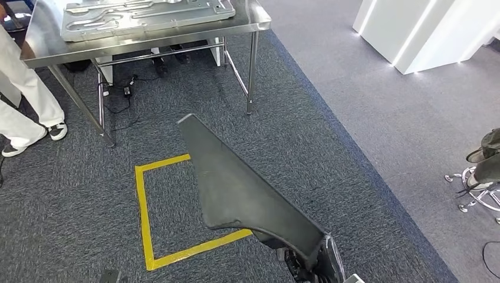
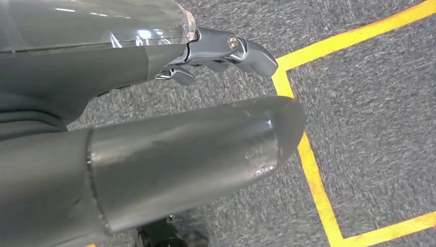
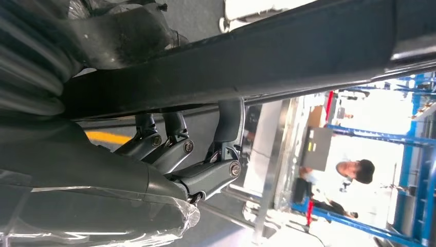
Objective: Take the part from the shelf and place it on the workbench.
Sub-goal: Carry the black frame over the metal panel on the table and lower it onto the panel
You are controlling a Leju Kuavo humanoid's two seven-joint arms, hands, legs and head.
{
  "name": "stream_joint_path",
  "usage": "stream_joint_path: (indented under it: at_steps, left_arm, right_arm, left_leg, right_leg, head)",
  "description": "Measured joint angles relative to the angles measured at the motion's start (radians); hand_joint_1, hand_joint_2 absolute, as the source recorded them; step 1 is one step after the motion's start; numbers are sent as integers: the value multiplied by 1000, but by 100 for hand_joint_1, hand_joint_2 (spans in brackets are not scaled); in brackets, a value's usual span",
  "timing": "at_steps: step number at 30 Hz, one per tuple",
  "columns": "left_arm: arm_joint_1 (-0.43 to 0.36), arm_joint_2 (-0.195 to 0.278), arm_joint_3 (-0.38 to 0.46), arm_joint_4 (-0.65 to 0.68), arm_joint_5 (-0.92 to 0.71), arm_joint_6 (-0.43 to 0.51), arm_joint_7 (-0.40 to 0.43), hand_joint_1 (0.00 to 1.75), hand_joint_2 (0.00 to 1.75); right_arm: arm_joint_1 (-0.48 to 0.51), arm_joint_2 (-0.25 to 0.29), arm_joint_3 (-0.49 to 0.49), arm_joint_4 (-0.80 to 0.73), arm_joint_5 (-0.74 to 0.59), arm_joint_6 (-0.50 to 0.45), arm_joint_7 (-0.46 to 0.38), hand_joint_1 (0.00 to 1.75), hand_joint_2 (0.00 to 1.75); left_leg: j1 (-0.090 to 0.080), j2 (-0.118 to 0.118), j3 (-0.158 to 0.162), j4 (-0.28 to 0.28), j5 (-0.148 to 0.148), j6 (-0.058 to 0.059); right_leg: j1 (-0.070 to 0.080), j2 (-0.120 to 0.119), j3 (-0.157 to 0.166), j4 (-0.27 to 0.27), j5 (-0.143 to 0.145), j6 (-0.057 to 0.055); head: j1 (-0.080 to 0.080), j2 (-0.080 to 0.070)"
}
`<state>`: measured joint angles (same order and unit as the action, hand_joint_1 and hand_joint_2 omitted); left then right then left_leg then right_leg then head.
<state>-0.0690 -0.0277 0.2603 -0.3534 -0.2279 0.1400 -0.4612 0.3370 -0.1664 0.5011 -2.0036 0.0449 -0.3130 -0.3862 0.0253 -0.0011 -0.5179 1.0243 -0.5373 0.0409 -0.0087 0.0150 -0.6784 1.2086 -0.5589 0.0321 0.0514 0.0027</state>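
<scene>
The right robot hand (image 1: pixel 306 265) sits at the lower edge of the head view and holds the part (image 1: pixel 236 183) — a long, dark, flat panel with a pointed tip. The part rises from the hand and slants up and to the left, in the air above the carpet (image 1: pixel 330 153), with its tip toward the counter (image 1: pixel 247 23) but well short of it. In the right wrist view the fingers (image 3: pixel 205 172) of that hand curl up against the underside of the part (image 3: pixel 288 49), with the grey ribbed cover pressed on its other face.

The left robot hand (image 2: pixel 195 134) hangs over the carpet beside the yellow tape (image 2: pixel 313 175). Its thick thumb is stretched out and the darker fingers (image 2: pixel 231 51) seem bent inward with nothing between them, though the view is close and only their ends show.

The tape marks a square (image 1: pixel 141 206) on the floor, and the part's lower end hangs over one side of it. Beyond the square stands the steel counter, carrying a pressed metal sheet (image 1: pixel 141 15). Cables (image 1: pixel 127 94) lie on the floor under it. A person's legs (image 1: pixel 23 100) in white trousers stand at the counter's left end — a second person's shoe (image 1: pixel 480 153) and a chair base (image 1: pixel 480 197) sit at the right edge.
</scene>
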Motion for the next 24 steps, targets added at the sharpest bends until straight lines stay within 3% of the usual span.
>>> stream_joint_path:
  at_steps: [2,3,5,7,10,12,14,16,17,18,19,21,22,24]
  left_arm:
    - [7,0,12,2,-10,0,3,0,0]
    - [9,0,18,2,-14,0,4,0,0]
    - [10,-2,27,3,-23,-1,7,0,0]
    - [8,-5,36,4,-32,-1,10,0,0]
    - [4,-8,46,6,-46,5,14,0,0]
    - [4,-9,53,5,-55,9,16,0,0]
    - [4,-9,61,4,-63,12,19,0,0]
    - [7,-8,68,4,-67,14,23,0,0]
    - [11,-8,70,4,-68,16,24,0,0]
    - [16,-7,73,4,-69,16,26,0,0]
    - [20,-7,77,4,-70,17,27,0,0]
    - [22,-6,84,4,-72,18,28,0,0]
    - [23,-6,87,4,-72,18,28,0,0]
    - [19,-5,89,4,-73,18,28,0,0]
  right_arm:
    - [0,-1,5,0,1,-5,4,175,175]
    - [0,-1,8,0,0,-8,7,175,175]
    - [0,-3,14,0,1,-13,15,175,175]
    - [-1,-8,20,1,18,-19,27,175,175]
    - [-1,-14,30,1,49,-32,47,175,175]
    - [-5,-17,37,1,61,-36,57,175,175]
    - [-10,-19,44,1,69,-37,64,175,175]
    - [-16,-19,50,3,72,-39,69,175,175]
    - [-18,-20,51,6,73,-42,71,175,175]
    - [-18,-20,53,8,73,-44,73,175,175]
    - [-19,-21,55,10,73,-46,74,175,175]
    - [-19,-23,57,11,74,-48,76,175,175]
    - [-20,-23,57,12,74,-48,77,175,175]
    - [-20,-25,58,13,74,-49,78,175,175]
  left_leg:
    - [-1,8,17,0,-15,-2]
    - [-1,11,28,0,-25,-4]
    - [0,12,57,-2,-46,-8]
    - [0,10,82,-9,-63,-16]
    - [3,2,103,-35,-70,-35]
    - [3,0,118,-46,-80,-44]
    - [2,-1,85,28,-111,-47]
    - [1,-1,-11,174,-150,-51]
    - [0,-1,-58,229,-151,-53]
    - [0,0,-89,249,-131,-55]
    - [0,2,-101,229,-89,-56]
    - [0,14,-87,128,12,-55]
    - [-2,32,-76,86,42,-51]
    - [-11,62,-63,39,54,-39]
  right_leg:
    - [-4,-12,-80,105,-17,6]
    - [-5,-13,-96,109,5,6]
    - [-4,-12,-68,1,100,0]
    - [0,0,-18,-112,161,-11]
    - [9,4,5,-148,151,-31]
    - [6,-5,27,-172,141,-44]
    - [2,-16,59,-198,131,-54]
    - [5,-26,82,-205,115,-62]
    - [7,-30,93,-205,105,-62]
    - [7,-35,106,-204,94,-62]
    - [8,-39,120,-202,83,-60]
    - [7,-49,145,-197,62,-56]
    - [8,-54,153,-195,53,-52]
    - [13,-62,157,-186,39,-43]
  head:
    - [0,0]
    - [0,0]
    - [0,0]
    - [0,0]
    - [-1,0]
    - [-1,0]
    - [-1,0]
    - [-1,0]
    - [-1,0]
    - [-1,0]
    - [-1,0]
    - [-1,0]
    - [-1,0]
    - [-1,0]
